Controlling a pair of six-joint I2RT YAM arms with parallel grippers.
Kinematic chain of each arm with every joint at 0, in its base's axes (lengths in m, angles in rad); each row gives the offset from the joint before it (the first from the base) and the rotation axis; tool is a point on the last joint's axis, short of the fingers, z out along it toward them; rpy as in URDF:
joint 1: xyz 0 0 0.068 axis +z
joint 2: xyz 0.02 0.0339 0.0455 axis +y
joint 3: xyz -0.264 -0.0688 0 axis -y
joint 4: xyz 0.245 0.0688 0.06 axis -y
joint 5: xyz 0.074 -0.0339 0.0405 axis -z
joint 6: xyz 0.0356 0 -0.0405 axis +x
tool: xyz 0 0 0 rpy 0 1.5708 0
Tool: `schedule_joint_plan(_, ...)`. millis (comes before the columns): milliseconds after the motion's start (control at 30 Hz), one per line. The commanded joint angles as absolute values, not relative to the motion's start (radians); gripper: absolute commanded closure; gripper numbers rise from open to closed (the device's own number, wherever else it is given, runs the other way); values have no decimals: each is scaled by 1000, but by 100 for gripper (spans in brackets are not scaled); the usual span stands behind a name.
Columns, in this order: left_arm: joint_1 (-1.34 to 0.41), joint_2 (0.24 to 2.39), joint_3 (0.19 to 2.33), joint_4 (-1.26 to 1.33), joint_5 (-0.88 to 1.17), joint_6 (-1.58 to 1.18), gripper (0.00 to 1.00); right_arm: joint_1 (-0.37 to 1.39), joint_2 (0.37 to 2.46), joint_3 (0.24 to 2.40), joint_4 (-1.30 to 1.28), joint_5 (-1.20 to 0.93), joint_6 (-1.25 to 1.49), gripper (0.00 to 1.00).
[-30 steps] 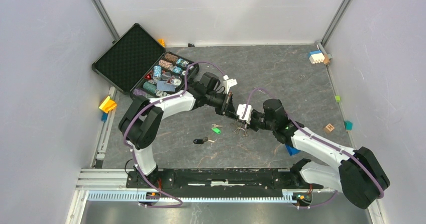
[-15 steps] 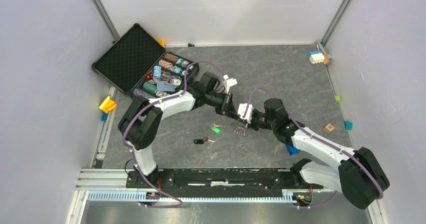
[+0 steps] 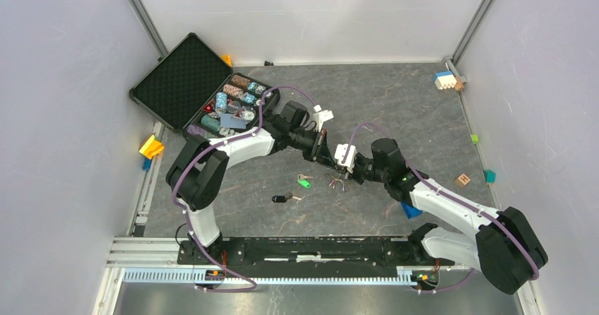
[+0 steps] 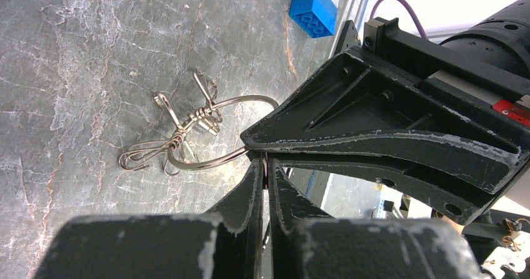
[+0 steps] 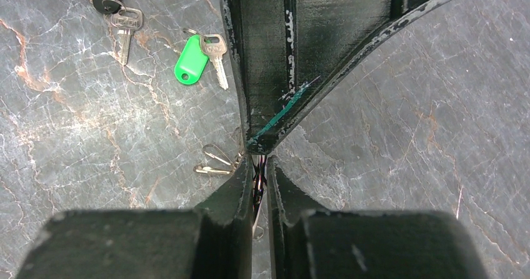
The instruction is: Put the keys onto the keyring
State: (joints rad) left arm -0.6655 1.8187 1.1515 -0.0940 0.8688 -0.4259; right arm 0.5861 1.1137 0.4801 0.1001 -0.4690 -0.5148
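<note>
Ring-opening step in hand, by the look of it: pinching the keyring [image 4: 199,115] mid-table between left gripper [image 4: 265,166] and right gripper [image 5: 259,176], both sets of jaws closed on the wire at adjoining spots. Lying near flat, with its free arc and small hanging metal pieces pointing away from the left fingers. Green key [image 5: 187,66] and black key [image 3: 280,198] lying loose on the table [image 3: 395,110] just beside, not yet threaded. Green key's long axis running diagonally in the right wrist view, blade pointing toward the grippers. Next move probably calling for one gripper holding the ring and the other freeing itself to fetch a key.
</note>
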Motion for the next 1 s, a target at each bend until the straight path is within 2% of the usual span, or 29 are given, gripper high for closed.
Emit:
schedule_joint_plan(0, -672, 1787, 1145, -48, 919, -418, 98, 577, 1118, 518, 144, -421, -473, 100)
schedule_joint_plan(700, -672, 1779, 1106, -3, 862, -495, 98, 577, 1136, 532, 158, -249, -384, 100)
schedule_joint_plan(967, -671, 1778, 1097, 46, 875, -497, 98, 577, 1128, 525, 164, -249, -394, 100)
